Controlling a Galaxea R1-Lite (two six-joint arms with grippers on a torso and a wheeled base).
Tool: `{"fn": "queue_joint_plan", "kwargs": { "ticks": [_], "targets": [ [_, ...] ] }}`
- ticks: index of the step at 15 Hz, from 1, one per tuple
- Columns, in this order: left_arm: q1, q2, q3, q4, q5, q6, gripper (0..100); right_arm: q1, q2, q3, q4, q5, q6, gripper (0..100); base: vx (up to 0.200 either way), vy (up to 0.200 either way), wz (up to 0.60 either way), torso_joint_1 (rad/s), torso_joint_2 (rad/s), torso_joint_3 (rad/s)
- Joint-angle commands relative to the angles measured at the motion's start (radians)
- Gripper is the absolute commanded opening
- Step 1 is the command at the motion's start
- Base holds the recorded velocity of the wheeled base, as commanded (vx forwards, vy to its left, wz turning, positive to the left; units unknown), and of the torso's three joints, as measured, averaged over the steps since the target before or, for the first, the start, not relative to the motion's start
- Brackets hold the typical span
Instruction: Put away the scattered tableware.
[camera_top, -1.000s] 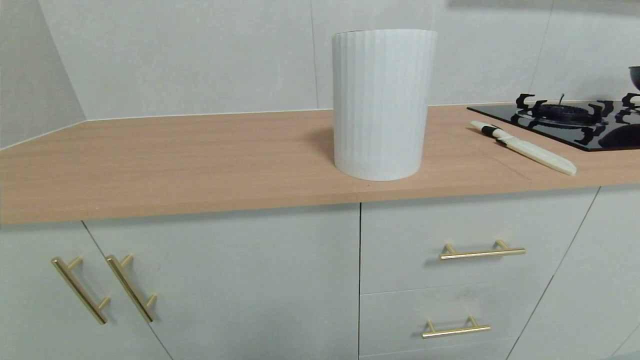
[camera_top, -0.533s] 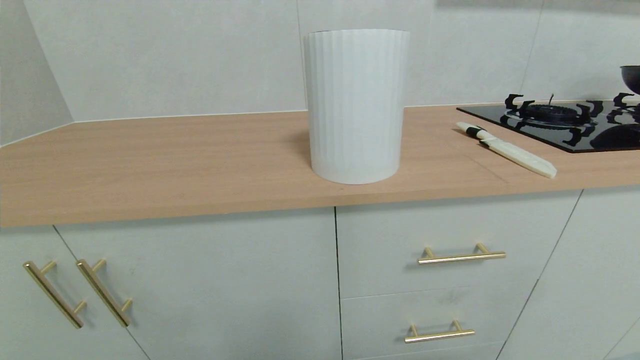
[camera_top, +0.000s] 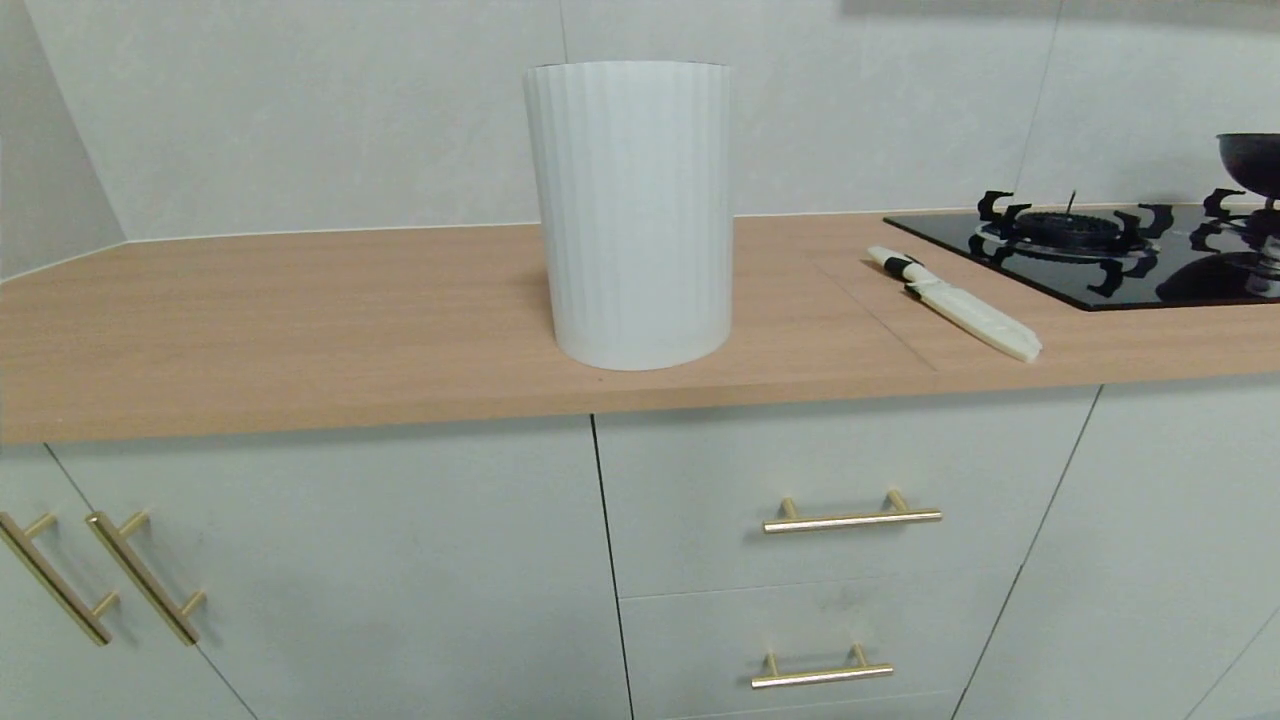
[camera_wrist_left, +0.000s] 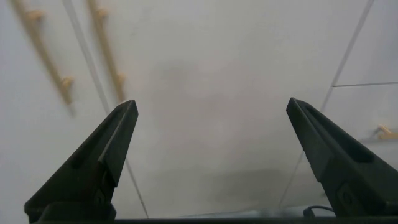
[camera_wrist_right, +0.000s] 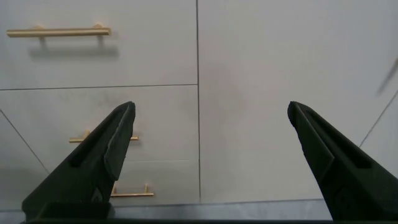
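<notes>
Nearest are the grey cabinet fronts (camera_top: 400, 560) with brass handles (camera_top: 850, 518). The left gripper (camera_wrist_left: 211, 104) and the right gripper (camera_wrist_right: 211, 104) both face these fronts, fingers wide apart, holding nothing. Above, on the wooden counter (camera_top: 250, 320), a white ribbed container (camera_top: 635, 210) stands upright. The knife (camera_top: 955, 303) lies flat to its right, beside the black hob (camera_top: 1100, 250), between neither pair of fingers

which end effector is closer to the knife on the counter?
Right, most likely. The right end effector faces the drawer fronts, which sit under the knife; the left end effector faces the cabinet doors farther to the robot's left.
</notes>
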Motion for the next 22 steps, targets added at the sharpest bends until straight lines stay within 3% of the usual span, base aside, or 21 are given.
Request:
{"fn": "queue_joint_plan", "kwargs": {
  "ticks": [1, 4, 7, 22],
  "targets": [
    [0.000, 0.000, 0.000, 0.000, 0.000, 0.000, 100, 0.001, 0.001, 0.000, 0.000, 0.000, 0.000, 100, 0.000, 0.000, 0.00, 0.000, 0.00, 0.000],
    [0.000, 0.000, 0.000, 0.000, 0.000, 0.000, 100, 0.001, 0.001, 0.000, 0.000, 0.000, 0.000, 100, 0.000, 0.000, 0.00, 0.000, 0.00, 0.000],
    [0.000, 0.000, 0.000, 0.000, 0.000, 0.000, 100, 0.001, 0.001, 0.000, 0.000, 0.000, 0.002, 100, 0.000, 0.000, 0.60, 0.001, 0.00, -0.002],
    [0.000, 0.000, 0.000, 0.000, 0.000, 0.000, 100, 0.001, 0.001, 0.000, 0.000, 0.000, 0.002, 100, 0.000, 0.000, 0.00, 0.000, 0.00, 0.000]
  ]
}}
